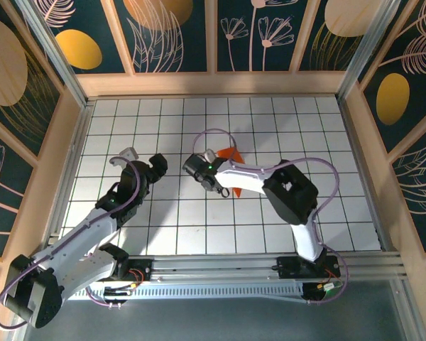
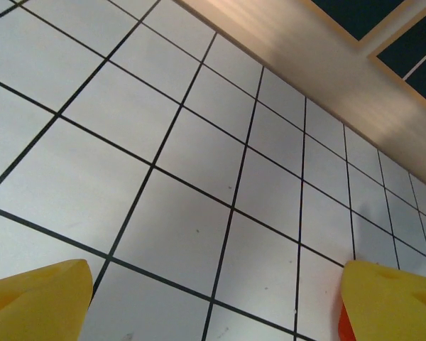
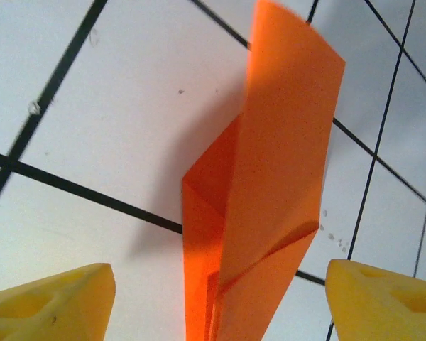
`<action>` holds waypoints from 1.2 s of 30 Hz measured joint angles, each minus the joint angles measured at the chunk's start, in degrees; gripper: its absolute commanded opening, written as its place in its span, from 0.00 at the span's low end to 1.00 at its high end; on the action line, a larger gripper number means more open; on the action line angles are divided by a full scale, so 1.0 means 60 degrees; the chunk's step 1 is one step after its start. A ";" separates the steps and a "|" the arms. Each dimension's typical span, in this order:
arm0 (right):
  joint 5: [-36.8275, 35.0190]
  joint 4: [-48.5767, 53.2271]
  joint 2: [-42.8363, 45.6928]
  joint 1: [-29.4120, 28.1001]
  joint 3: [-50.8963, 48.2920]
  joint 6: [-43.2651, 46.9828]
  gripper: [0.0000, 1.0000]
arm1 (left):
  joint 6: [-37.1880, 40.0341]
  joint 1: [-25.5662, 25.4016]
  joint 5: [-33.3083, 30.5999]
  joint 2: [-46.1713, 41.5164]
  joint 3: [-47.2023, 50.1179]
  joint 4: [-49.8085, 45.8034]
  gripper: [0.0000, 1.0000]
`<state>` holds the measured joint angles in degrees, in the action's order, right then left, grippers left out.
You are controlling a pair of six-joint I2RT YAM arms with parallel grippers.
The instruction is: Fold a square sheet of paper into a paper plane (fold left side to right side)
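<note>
Top external view: the tabletop [image 1: 163, 227] is white and matte, ruled by thin dark lines into square tiles. A pale wooden frame [image 1: 213, 83] borders it. Above the frame stand wall panels [image 1: 85, 48] in dark teal, with line-drawn leaves and flowers and ochre ovals. A ribbed aluminium rail [image 1: 220, 268] runs along the near edge. Both arms have white and black shells and trail lilac cable.

The paper plane [image 1: 231, 154] shows as a small bright orange wedge near the middle of the tabletop, partly hidden under the right arm [image 1: 211, 158]. The left tool [image 1: 128, 158] hangs well apart from it, over bare tiles to the left.

Right wrist view: the paper plane [image 3: 270, 199] is thin, smooth and plain orange, creased into several layers. One long flap rises tilted toward the camera, its top edge blurred. Lower down, the layers meet along a sharp diagonal crease, and the paper throws a soft shadow on the tile to its left. The right tool [image 3: 216, 302] stands open, with its yellow wedge-shaped pads [image 3: 383, 302] spread wide on either side of the paper. We see neither pad pressing on it.

Left wrist view: the left tool [image 2: 213, 305] is open too. Its yellow pads [image 2: 35, 302] sit far apart over glossy tiles, with nothing between them.
</note>
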<state>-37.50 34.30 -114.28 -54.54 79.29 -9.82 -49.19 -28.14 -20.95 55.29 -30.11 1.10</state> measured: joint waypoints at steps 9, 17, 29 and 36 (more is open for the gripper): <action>0.2222 -0.1024 0.2856 0.1337 -0.0838 -0.0270 0.94 | -0.0175 0.0390 0.1464 0.1111 -0.0153 0.0692 0.90; 0.4703 -0.2317 0.4951 0.3373 -0.2667 -0.0688 0.99 | -0.0164 0.0390 0.2441 0.2291 -0.0831 0.1002 0.86; 0.9023 -0.4692 0.6863 0.7512 -0.5865 -0.1643 0.99 | -0.0186 0.0208 0.4401 0.4805 -0.2014 0.1577 0.77; 1.0852 -0.5759 0.6568 0.8444 -0.7002 -0.2269 0.96 | -0.0280 -0.0543 0.5271 0.6681 -0.3173 0.2040 0.75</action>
<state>27.62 -0.25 -74.87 -3.88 37.28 -23.44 -50.87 -31.40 10.68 95.37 -49.15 13.34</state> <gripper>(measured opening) 0.961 0.746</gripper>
